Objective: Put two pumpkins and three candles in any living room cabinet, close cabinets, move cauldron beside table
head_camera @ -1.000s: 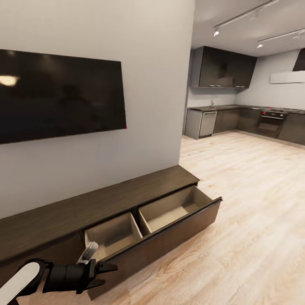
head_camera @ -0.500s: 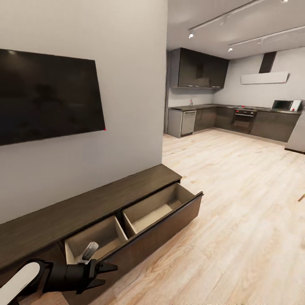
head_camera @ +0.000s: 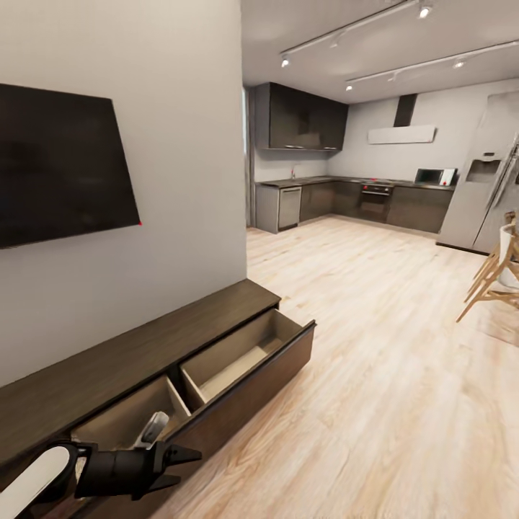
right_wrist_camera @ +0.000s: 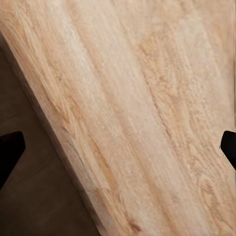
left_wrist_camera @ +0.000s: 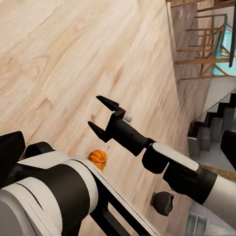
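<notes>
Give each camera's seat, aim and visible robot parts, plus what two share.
Head: high, facing the cabinet and kitchen; left gripper shows, open.
Left wrist: looks over floor, pumpkin, cauldron; right gripper shows, open.
Right wrist: looks down at floor between its open fingertips.
Shared: the floor, in all three.

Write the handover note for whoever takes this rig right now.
Left gripper: open, empty, beside the cabinet.
Right gripper: open, empty, over the floor.
The cabinet's drawer is pulled out; what shows of its two compartments is bare.
One pumpkin and the cauldron are on the floor.
Done: drawer opened.
Left: stow both pumpkins and three candles, shut the cabinet, set the cauldron by the table.
</notes>
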{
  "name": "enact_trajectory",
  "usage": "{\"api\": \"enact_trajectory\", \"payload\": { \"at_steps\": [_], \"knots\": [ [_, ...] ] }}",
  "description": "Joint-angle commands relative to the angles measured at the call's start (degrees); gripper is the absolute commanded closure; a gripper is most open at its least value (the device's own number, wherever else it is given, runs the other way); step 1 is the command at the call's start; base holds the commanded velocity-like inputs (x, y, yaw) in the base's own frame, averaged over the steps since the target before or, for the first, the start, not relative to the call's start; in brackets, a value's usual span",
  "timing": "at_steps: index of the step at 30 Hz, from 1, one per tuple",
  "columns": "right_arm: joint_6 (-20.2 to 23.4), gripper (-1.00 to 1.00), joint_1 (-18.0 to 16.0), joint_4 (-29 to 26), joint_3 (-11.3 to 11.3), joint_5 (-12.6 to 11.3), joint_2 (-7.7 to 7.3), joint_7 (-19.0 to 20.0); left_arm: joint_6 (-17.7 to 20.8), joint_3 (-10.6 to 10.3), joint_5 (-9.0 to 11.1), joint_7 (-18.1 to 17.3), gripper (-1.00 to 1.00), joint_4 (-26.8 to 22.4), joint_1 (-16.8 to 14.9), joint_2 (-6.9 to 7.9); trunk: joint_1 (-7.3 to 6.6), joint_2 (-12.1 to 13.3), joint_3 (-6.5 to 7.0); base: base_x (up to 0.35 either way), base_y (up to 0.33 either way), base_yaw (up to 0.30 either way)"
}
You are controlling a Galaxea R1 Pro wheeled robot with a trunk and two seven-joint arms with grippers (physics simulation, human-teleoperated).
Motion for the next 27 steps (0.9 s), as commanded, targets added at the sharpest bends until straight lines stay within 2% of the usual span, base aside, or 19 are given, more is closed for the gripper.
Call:
{"api": "enact_trajectory", "payload": {
  "at_steps": [1, 27],
  "knots": [
    [0.1, -1.0, -0.1, 0.1, 0.3, -0.5, -0.01, 0.2, 0.0, 0.0, 0.5, 0.6, -1.0, -0.1, 0.0, -0.03, 0.0, 0.0, -0.06, 0.0, 0.0, -0.28],
    [0.0, -1.0, -0.1, 0.0, 0.3, -0.2, -0.01, 0.2, 0.0, 0.0, 0.3, 0.8, -1.0, -0.1, 0.0, -0.2, 0.0, 0.0, -0.06, 0.0, 0.0, -0.28]
  ]
}}
